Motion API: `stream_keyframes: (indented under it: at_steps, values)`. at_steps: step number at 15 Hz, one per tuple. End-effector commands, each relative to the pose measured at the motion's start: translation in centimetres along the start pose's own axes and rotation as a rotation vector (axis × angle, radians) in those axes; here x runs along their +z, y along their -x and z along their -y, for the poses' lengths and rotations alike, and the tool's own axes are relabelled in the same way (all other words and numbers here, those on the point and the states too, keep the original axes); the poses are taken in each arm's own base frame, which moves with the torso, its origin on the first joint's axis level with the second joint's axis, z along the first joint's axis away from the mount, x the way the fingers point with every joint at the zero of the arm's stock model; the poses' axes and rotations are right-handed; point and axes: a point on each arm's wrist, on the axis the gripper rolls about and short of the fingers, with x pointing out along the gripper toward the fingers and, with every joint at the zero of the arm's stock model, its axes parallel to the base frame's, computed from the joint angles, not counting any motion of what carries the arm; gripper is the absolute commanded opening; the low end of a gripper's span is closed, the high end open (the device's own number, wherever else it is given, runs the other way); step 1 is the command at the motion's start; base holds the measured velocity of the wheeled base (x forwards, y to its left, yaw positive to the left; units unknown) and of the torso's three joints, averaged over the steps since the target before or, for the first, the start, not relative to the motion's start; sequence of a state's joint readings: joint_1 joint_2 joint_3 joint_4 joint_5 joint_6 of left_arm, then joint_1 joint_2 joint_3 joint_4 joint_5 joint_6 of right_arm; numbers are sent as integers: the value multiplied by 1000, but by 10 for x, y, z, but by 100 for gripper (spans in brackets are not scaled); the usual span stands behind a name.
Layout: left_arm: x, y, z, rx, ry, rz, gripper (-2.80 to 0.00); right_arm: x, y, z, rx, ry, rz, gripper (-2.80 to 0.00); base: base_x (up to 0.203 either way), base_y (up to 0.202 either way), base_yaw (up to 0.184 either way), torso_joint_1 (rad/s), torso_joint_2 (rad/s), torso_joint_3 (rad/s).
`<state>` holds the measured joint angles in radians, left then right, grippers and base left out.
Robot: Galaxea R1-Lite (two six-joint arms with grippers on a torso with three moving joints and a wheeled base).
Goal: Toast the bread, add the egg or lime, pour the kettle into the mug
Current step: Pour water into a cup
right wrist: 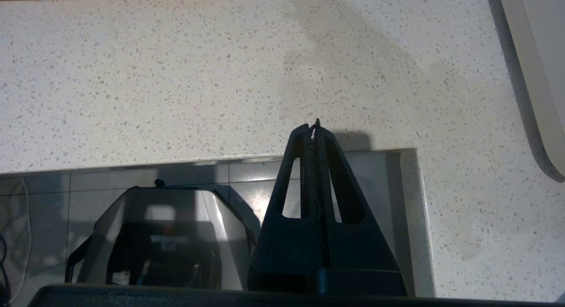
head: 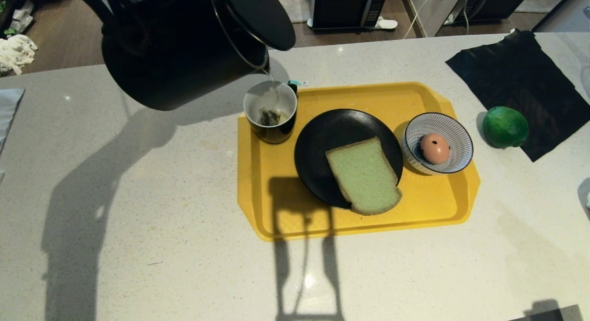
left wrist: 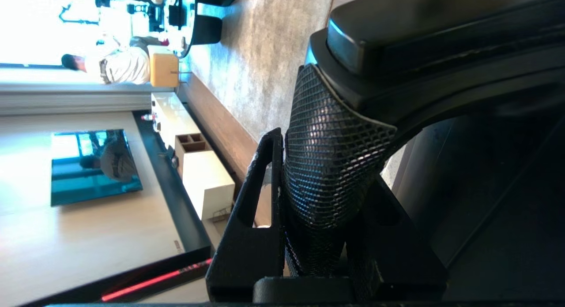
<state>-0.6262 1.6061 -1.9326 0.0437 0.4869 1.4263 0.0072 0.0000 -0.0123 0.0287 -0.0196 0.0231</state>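
Note:
The black kettle (head: 175,49) hangs tilted above the counter with its spout over the black mug (head: 270,111). A thin stream of water falls into the mug, where a teabag lies. My left gripper (left wrist: 326,166) is shut on the kettle's textured handle (left wrist: 335,121). On the yellow tray (head: 276,210), the green bread (head: 364,175) lies on a black plate (head: 322,136). The egg (head: 434,148) sits in a striped bowl (head: 454,136). To the tray's right, the lime (head: 505,127) rests on the counter. My right gripper (right wrist: 314,126) is shut on nothing, parked low by the counter's near edge.
A black cloth (head: 516,76) lies at the counter's far right, behind the lime. Two microwave-like appliances (head: 348,7) stand on the floor beyond the counter. A person (left wrist: 119,64) is far off in the left wrist view.

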Motion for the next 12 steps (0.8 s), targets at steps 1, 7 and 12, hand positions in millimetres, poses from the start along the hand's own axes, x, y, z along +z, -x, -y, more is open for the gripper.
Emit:
stream_keyframes:
  at_steps: [1, 7, 12]
  values:
    - [-2, 7, -7, 15, 13, 1, -280, 0, 0, 0, 0, 0, 1, -280, 0, 0, 0, 0, 0, 0]
    - [-6, 17, -17, 31, 79, 9, -280, 0, 0, 0, 0, 0, 0, -280, 0, 0, 0, 0, 0, 0]
    - [-6, 18, -17, 28, 189, 18, -280, 0, 0, 0, 0, 0, -1, -280, 0, 0, 0, 0, 0, 0]
